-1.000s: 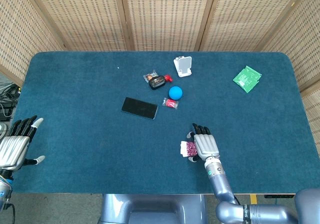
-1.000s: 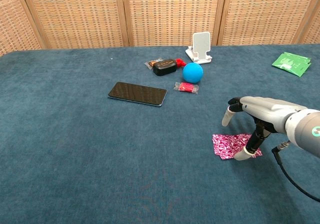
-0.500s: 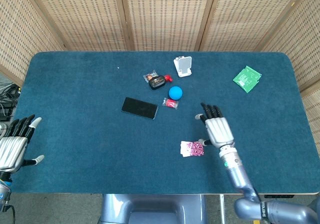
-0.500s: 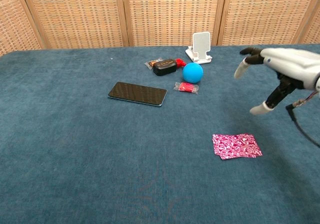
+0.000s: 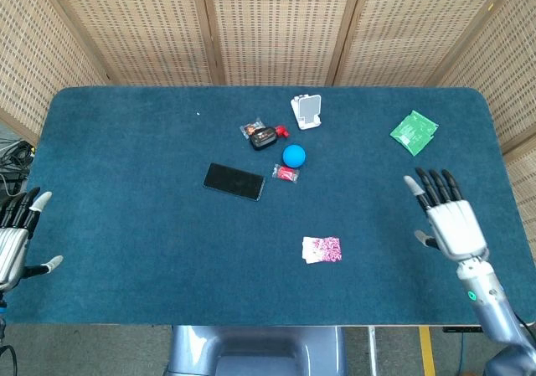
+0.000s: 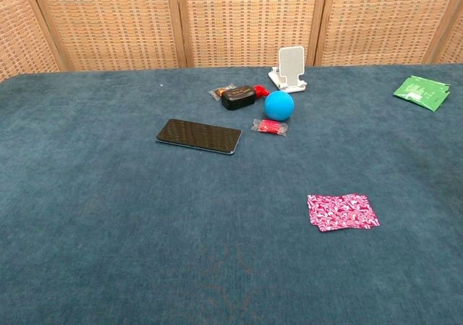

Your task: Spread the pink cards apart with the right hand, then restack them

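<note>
Off comes the right hand (image 5: 448,219), pulled well right of the pink cards (image 5: 322,249) it was pressing a second ago, fingers spread, holding nothing. Cards sit near the table's (image 5: 126,183) front edge, slightly fanned. Risk: a shallow return could just shove the pile instead of squaring it.

We count two hands, left hand (image 5: 12,242) and right hand (image 5: 450,218), one phone (image 5: 234,181), one blue ball (image 5: 294,156), one green packet (image 5: 414,131), one white stand (image 5: 306,111).
</note>
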{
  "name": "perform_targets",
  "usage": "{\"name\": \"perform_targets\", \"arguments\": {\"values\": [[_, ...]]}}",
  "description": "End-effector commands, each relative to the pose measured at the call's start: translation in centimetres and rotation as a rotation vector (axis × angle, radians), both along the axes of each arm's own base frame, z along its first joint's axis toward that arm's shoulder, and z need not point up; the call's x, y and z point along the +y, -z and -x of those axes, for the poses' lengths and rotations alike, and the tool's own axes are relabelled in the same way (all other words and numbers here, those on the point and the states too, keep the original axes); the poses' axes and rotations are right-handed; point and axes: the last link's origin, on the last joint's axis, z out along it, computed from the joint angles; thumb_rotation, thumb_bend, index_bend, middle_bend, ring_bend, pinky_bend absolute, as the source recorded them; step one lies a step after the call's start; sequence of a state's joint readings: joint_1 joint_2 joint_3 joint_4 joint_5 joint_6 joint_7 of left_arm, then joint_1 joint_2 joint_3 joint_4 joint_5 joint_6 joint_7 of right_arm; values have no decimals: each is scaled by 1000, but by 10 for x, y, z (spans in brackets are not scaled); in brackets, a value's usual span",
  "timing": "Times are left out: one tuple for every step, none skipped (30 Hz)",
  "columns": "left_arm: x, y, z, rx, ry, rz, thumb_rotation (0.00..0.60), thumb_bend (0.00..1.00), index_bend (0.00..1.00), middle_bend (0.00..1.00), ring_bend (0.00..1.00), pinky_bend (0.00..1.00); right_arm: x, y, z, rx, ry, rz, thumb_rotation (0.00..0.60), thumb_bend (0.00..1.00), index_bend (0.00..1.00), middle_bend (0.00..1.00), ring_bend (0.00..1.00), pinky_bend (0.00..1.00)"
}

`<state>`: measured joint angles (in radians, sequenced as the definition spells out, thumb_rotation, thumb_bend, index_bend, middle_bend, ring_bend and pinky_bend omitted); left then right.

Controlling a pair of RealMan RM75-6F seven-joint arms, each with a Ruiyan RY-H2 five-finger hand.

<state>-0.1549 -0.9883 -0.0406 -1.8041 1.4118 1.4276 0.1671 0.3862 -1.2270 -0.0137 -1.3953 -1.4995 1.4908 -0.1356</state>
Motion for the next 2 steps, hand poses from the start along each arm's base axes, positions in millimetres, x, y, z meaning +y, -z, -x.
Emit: {"name": "perform_targets", "arguments": {"values": [[-2, -2, 1, -3, 6, -6, 600, 0, 0, 0, 0, 0, 36, -14, 1, -26, 30, 12, 600, 0, 0, 0, 0, 0], [-3, -2, 1, -4, 7, -5, 600, 0, 0, 0, 0, 0, 38, -15, 1, -27, 32, 16, 600, 0, 0, 0, 0, 0]]}}
